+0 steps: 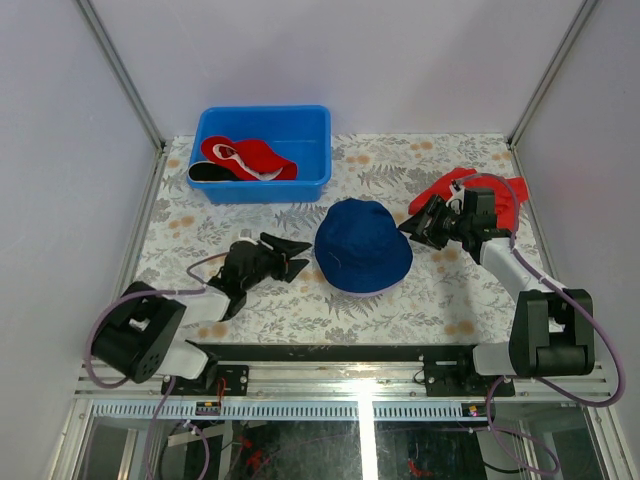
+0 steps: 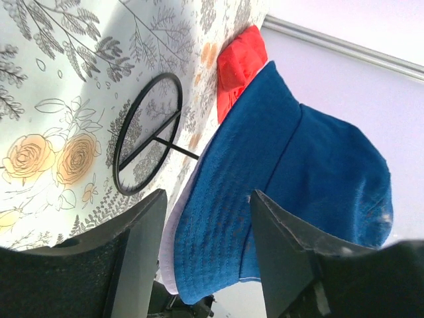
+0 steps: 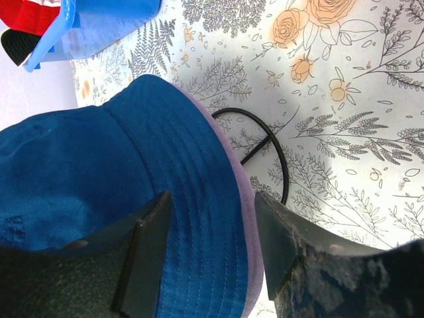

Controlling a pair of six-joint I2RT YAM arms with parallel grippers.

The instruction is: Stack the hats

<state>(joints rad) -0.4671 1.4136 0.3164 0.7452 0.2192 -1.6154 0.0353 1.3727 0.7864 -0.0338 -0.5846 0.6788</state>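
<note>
Letting go cleanly looks like the step in hand. The navy blue fabric bucket hat (image 1: 362, 258) sits crown-up at the middle of the floral-patterned desk (image 1: 300, 310). It lies over a lavender fabric hat whose rim (image 3: 244, 205) peeks out under its brim, and a black wire stand (image 2: 152, 138) shows beneath them.

The left end effector (image 1: 305, 253) is just beside the brim's left side and the right end effector (image 1: 410, 232) just beside its right. Both wrist views show the jaws parted with nothing pinched, so both read as released.

To do this well, each arm should draw straight outward and slightly up, so that no finger catches the soft brim and skews the pair on the stand.

Two hats remain in the blue plastic bin (image 1: 320, 180) at the far left corner: a red fabric hat (image 1: 255, 155) and a beige one with black lining (image 1: 212, 172). The next one is probably best taken by its brim on opposite sides, carried level, and lowered with its crown centred over the navy crown. The flat red hat (image 1: 500, 195) near the far right edge still has to be picked up.
</note>
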